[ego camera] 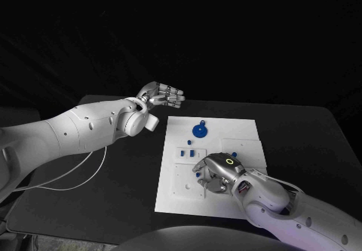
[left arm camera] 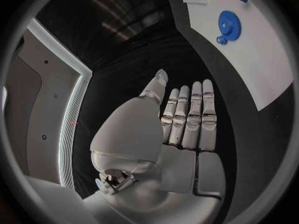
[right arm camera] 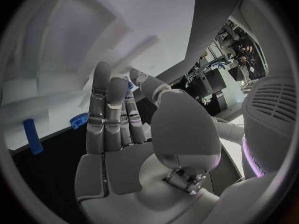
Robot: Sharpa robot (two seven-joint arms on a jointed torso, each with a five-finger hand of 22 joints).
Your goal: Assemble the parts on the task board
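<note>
Blue parts sit scattered on the white board [ego camera: 226, 128]: a gear [ego camera: 199, 130] near its far end, small pegs [ego camera: 192, 152] in slots at the middle. The right hand [ego camera: 218, 170] hovers low over the board's middle, likely to reach a piece; whether its fingers [right arm camera: 106, 109], straight and side by side in the wrist view, hold anything I cannot tell. The left hand [ego camera: 160, 95] is raised off the bench [ego camera: 317, 136] beyond the board's far corner, fingers [left arm camera: 190, 117] straight, together, empty, probably parked clear.
</note>
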